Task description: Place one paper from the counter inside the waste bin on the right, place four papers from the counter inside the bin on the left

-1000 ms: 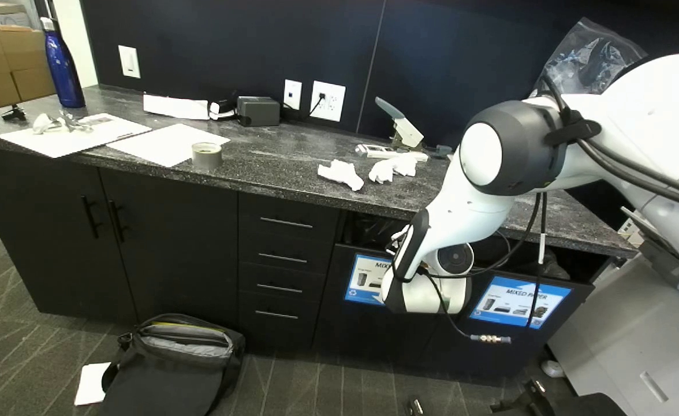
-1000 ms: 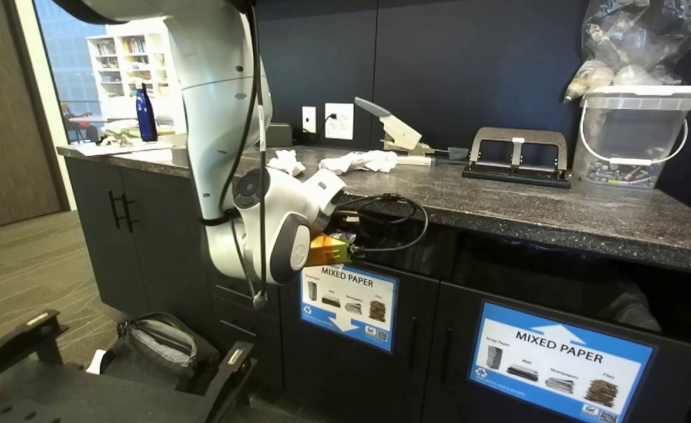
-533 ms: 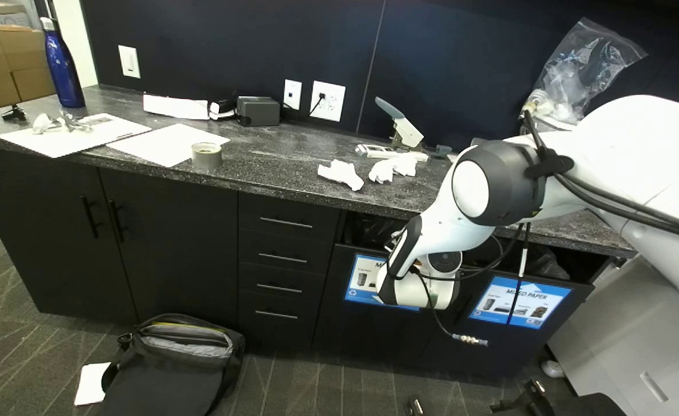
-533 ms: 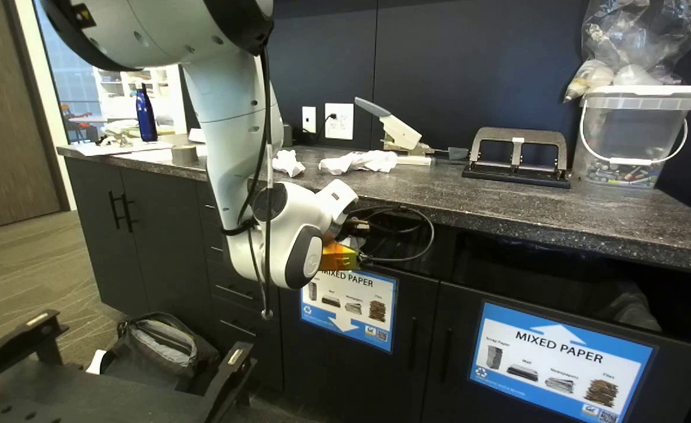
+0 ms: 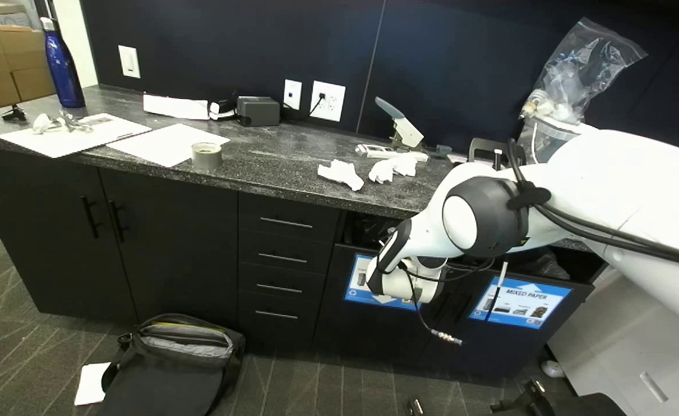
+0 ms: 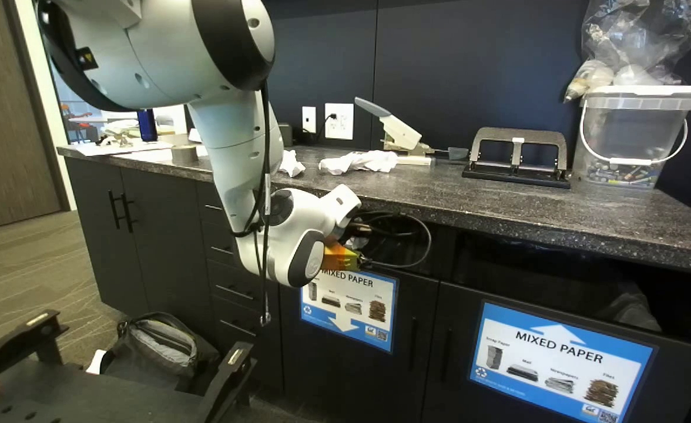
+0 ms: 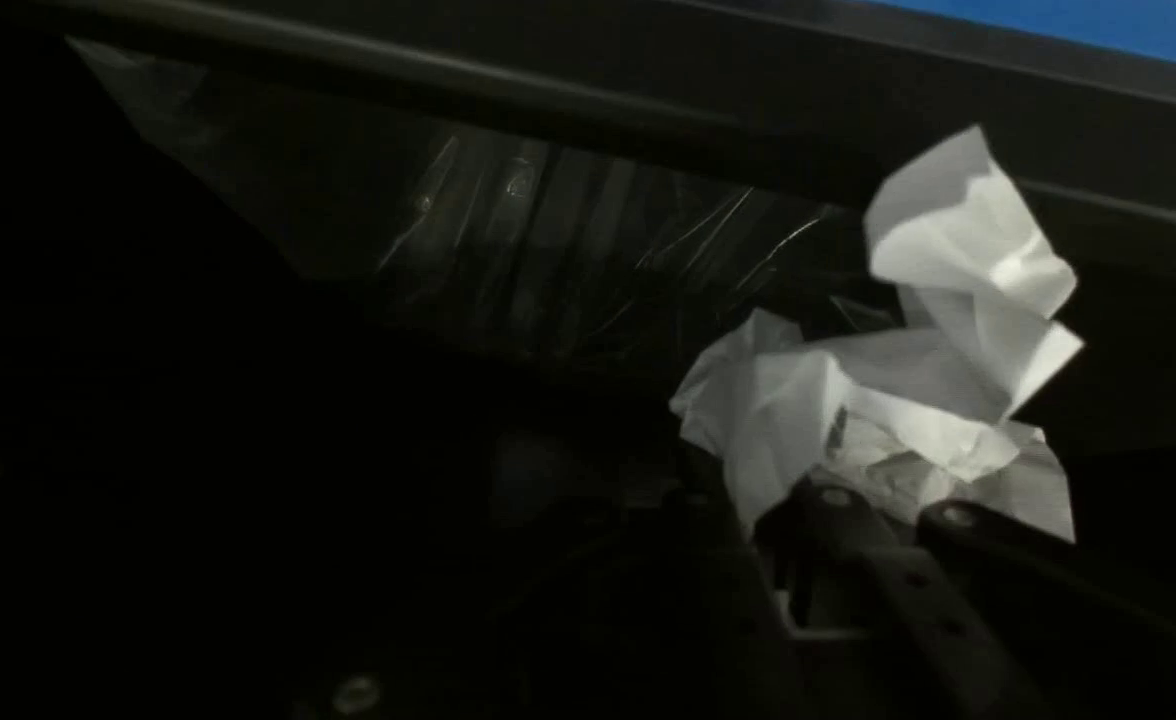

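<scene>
my end effector [image 7: 896,507] stands narrow, its fingertips [image 7: 848,520] pinching a crumpled white paper wad [image 7: 908,370] that bulges out past them. my landmark is the blue-and-white rectangular down-arrow sign [image 6: 348,308]; i am near its top edge, and in the wrist view the wad's longer reach runs from my fingertips toward that sign. between the two comes the rim of the black cabinet front [image 7: 398,60]; a white lobe [image 7: 978,230] of the wad overlaps it in that view, though i cannot tell if they touch.

behind the sign, in the dark slot of what i take for the left bin [image 5: 362,228], a crinkled clear plastic liner [image 7: 548,220] shows beside the wad. so i judge the drop turns on this: the wad belongs on the liner's side of the rim, and that lobe could snag if i let go too close to the sign.

farther out, above and behind the sign, a small white crumpled paper [image 5: 340,174] and a longer white crumpled paper [image 5: 393,167] lie near each other on the dark speckled stone table [image 5: 276,164]. well right of the sign, a matching up-arrow sign [image 6: 563,361] marks what i take for the right bin [image 6: 527,282].
</scene>
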Controlling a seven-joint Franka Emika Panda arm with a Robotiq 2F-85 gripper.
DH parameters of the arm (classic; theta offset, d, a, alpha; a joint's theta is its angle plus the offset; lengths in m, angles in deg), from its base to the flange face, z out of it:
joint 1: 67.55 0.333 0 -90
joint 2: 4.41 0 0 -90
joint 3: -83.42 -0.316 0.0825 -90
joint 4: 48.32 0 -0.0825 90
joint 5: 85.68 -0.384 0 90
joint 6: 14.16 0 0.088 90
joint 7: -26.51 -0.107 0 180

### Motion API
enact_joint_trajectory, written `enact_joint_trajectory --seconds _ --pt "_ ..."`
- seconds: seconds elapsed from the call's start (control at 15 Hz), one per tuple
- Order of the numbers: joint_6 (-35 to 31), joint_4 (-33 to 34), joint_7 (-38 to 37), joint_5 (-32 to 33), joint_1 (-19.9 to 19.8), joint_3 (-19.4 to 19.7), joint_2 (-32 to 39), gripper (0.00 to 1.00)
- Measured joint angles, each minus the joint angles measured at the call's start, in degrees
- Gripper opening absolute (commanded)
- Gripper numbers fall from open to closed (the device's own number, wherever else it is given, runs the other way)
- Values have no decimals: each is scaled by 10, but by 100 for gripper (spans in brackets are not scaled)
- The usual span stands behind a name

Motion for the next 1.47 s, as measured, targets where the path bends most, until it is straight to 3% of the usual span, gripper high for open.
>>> enact_joint_trajectory --seconds 0.13,0.2,0.33,0.8,1.2,1.47 --pt "5 21 6 -12 1 1 11 8" --pt "5 22 6 -13 1 1 9 38" --pt "5 23 7 -15 1 1 6 44" --pt "5 29 12 -20 0 1 6 97" --pt "45 27 26 -11 0 1 5 100" --pt "58 -14 26 23 2 -3 -21 100"
